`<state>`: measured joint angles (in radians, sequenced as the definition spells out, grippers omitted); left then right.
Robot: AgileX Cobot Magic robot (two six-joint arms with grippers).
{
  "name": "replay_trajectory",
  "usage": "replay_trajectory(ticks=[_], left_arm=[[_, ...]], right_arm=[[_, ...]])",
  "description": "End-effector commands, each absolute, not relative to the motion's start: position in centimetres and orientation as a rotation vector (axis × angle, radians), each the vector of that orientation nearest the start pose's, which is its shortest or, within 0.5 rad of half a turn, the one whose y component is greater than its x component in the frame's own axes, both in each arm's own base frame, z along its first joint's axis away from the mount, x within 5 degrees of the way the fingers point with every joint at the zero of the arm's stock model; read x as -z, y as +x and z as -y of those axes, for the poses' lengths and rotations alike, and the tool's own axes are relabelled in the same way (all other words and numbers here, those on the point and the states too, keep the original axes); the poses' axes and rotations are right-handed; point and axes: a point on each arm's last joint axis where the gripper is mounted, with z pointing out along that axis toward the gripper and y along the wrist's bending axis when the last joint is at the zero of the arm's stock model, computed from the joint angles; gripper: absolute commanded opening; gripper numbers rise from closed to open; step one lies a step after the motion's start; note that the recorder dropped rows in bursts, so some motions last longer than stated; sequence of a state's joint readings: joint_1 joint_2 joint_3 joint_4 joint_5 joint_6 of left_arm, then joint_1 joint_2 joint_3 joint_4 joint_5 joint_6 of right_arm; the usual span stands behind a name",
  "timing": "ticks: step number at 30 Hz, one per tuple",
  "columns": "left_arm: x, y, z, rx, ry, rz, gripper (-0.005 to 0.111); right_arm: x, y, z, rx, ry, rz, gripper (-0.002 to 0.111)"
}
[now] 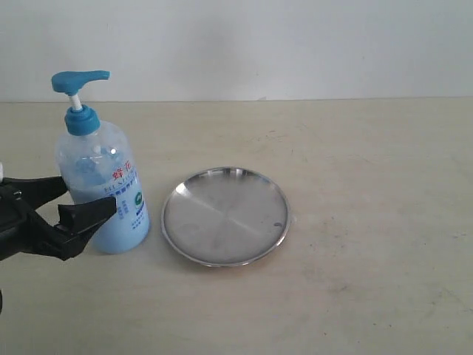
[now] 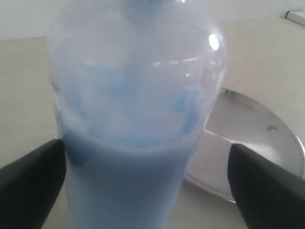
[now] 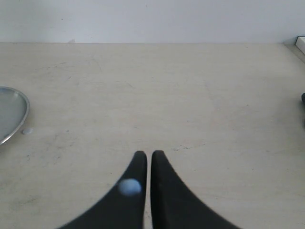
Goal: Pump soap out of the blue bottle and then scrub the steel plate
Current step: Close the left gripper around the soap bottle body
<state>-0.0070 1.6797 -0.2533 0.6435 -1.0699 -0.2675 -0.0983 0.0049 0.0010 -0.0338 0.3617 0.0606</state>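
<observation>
The tall clear teal-capped pump bottle (image 1: pixel 100 159), upright by the left edge of the tabletop (image 1: pixel 369 288), was flanked by the spread jaws of the left gripper (image 1: pixel 91 196), those of the right gripper (image 3: pixel 148 157) being pressed together.

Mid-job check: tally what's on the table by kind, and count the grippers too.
Pump bottles: 1, the blue bottle
Plates: 1, the steel plate
Grippers: 2, the left gripper open with its fingers either side of the bottle, the right gripper shut
Total: 4
</observation>
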Motion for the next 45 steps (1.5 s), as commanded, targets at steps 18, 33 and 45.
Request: replay_trajectory(ticks=[18,33,45], left_arm=[[-10.8,27.5,3.8,0.458,0.173,-1.924,0.082],[-11.2,28.1,4.2,0.426,0.31,-1.883,0.08],[-11.2,28.2,4.0,0.311,0.434,-1.847,0.08]], right_arm=[[-18.1,5.3,0.6,0.067,0.118,-1.837,0.001],[-18.1,5.3,0.6,0.067,0.118,-1.837,0.001],[-18.1,5.3,0.6,0.067,0.118,-1.837,0.001]])
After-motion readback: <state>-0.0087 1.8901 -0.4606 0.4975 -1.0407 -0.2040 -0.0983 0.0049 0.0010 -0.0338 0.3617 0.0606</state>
